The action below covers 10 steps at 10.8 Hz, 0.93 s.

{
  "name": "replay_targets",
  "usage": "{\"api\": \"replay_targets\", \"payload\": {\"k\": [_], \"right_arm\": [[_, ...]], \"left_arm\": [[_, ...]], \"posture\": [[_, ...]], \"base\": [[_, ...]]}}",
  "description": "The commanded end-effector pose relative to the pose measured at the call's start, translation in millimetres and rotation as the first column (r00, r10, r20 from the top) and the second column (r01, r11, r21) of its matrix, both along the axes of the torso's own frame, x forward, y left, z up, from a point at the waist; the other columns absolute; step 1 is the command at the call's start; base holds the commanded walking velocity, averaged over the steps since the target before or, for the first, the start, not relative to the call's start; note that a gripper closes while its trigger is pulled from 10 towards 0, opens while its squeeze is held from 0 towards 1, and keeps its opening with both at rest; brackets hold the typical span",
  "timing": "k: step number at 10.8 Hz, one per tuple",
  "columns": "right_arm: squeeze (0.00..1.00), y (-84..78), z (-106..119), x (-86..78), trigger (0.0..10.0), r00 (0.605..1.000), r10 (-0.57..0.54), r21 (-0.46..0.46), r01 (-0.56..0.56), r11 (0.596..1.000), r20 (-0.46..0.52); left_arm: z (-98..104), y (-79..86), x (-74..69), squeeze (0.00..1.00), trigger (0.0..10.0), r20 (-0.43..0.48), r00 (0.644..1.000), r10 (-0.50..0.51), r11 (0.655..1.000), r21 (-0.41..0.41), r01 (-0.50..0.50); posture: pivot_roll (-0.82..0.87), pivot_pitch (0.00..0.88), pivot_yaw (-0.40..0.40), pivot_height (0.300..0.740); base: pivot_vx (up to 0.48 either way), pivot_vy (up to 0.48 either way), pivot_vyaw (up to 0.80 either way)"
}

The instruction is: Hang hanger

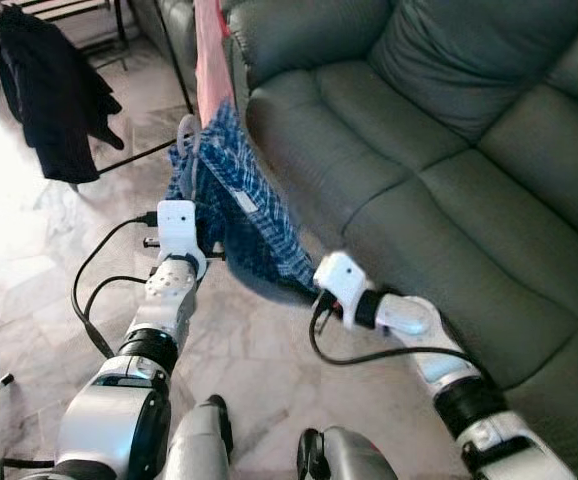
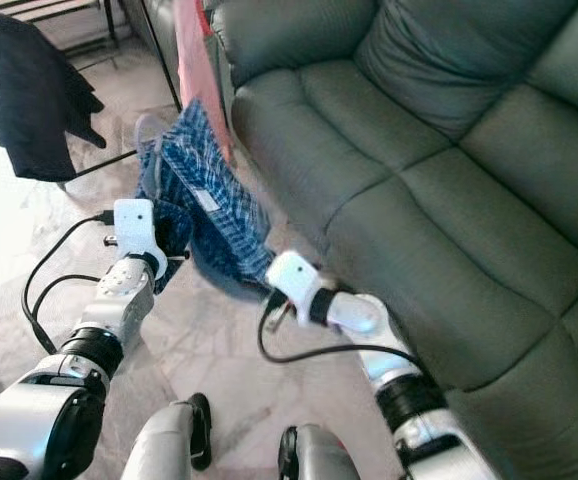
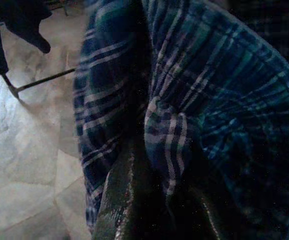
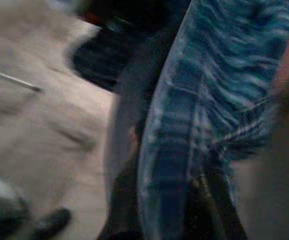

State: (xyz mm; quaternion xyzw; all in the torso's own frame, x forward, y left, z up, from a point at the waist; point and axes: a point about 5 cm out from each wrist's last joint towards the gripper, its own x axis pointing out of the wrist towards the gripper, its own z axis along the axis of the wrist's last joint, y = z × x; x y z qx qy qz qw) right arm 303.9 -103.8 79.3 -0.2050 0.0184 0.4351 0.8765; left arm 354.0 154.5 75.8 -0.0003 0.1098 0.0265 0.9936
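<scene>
In front of the big grey sofa (image 1: 449, 150), above the pale marble floor (image 1: 39, 300), both arms reach out to a blue checked shirt (image 1: 239, 215). The shirt hangs in the air just beside the sofa's front edge, near the left end of the seat. It is bunched up and droops down between the two arms.

The left gripper (image 1: 201, 252) is pushed into the left side of the shirt. In the left wrist view the blue and white cloth (image 3: 184, 125) is folded around the dark fingers, so it seems to be pinched there, but the fingers are too dark to be sure.

The right gripper (image 2: 267, 272) is at the low right corner of the shirt, close to the sofa's front edge. The right wrist view is blurry. It shows blue cloth (image 4: 184, 125) running over the dark fingers, and I cannot tell if they are squeezed together.

A pale grey loop, maybe the hanger (image 1: 187, 130), sticks up at the top of the shirt. A pink cloth (image 1: 212, 60) hangs just behind it, by the sofa's arm. Farther to the left, a black garment (image 1: 49, 95) hangs on a thin dark rack (image 1: 134, 155) that stands on the floor.
</scene>
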Motion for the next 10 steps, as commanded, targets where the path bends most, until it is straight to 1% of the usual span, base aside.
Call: {"api": "replay_targets", "payload": {"k": [1, 2, 3, 4, 5, 6, 7, 8, 9, 10], "right_arm": [[1.0, -18.0, 8.6, 8.8, 10.0, 0.987, -0.124, -0.004, 0.125, 0.992, 0.099], [1.0, -33.1, 26.0, 14.4, 10.0, 0.937, -0.223, -0.006, 0.234, 0.972, 0.27], [1.0, -43.1, 30.1, 8.6, 10.0, 0.895, -0.278, 0.027, 0.286, 0.958, 0.348], [1.0, -48.1, 21.2, -0.4, 10.0, 0.885, -0.356, 0.128, 0.332, 0.934, 0.299], [1.0, -46.5, 14.0, -4.9, 10.0, 0.898, -0.364, 0.157, 0.334, 0.929, 0.248], [1.0, -40.1, 1.9, -11.9, 10.0, 0.917, -0.352, 0.159, 0.325, 0.932, 0.19], [1.0, -27.6, -4.5, -20.8, 10.0, 0.957, -0.246, 0.138, 0.226, 0.964, 0.151], [1.0, -21.7, -1.6, -27.3, 10.0, 0.974, -0.166, 0.146, 0.143, 0.979, 0.157], [1.0, -27.8, 7.6, -26.9, 10.0, 0.978, -0.136, 0.163, 0.11, 0.981, 0.16], [1.0, -33.9, 11.7, -26.5, 10.0, 0.977, -0.118, 0.138, 0.094, 0.986, 0.18]], "left_arm": [[9.2, 6.4, 5.1, 0.0, 0.0, 0.037, 0.998, 0.046, 0.999, -0.023, -0.045], [11.7, 9.1, 6.4, 0.0, 0.0, 0.048, 0.997, 0.053, 0.998, -0.029, -0.051], [13.2, 10.1, 7.0, 0.0, 0.0, 0.055, 0.997, 0.059, 0.998, -0.03, -0.058], [13.5, 12.7, 6.6, 0.0, 0.0, 0.062, 0.996, 0.065, 0.998, -0.027, -0.064], [13.0, 15.1, 5.8, 0.0, 0.0, 0.065, 0.995, 0.07, 0.997, -0.023, -0.068], [12.8, 19.2, 4.0, 0.0, 0.0, 0.082, 0.995, 0.058, 0.998, -0.004, -0.058], [11.1, 23.3, 1.3, 0.0, 0.0, 0.09, 0.996, 0.024, 0.999, 0.025, -0.026], [12.3, 22.7, 0.4, 0.0, 0.0, 0.107, 0.994, -0.038, 0.998, 0.061, 0.031], [11.0, 13.6, -3.4, 0.0, 0.0, 0.093, 0.963, -0.253, 0.958, 0.161, 0.236], [6.7, 8.1, -8.8, 0.0, 0.0, 0.053, 0.919, -0.39, 0.904, 0.214, 0.371]], "posture": [[-0.03, 0.118, -0.067, 0.74], [-0.04, 0.116, -0.068, 0.74], [-0.04, 0.118, -0.07, 0.74], [-0.04, 0.124, -0.073, 0.74], [-0.03, 0.127, -0.069, 0.74], [-0.03, 0.12, -0.065, 0.74], [-0.05, 0.112, -0.05, 0.74], [-0.06, 0.124, -0.044, 0.74], [-0.07, 0.149, -0.042, 0.74], [-0.07, 0.163, -0.039, 0.74]], "base": [[0.0, 0.0, 0.0], [0.0, 0.0, 0.0], [0.0, 0.0, 0.0], [0.0, 0.0, 0.0], [0.0, 0.0, 0.0], [0.0, 0.0, 0.0], [0.0, 0.0, 0.0], [0.0, 0.0, 0.0], [0.0, 0.0, 0.0], [0.0, 0.0, 0.0]]}}
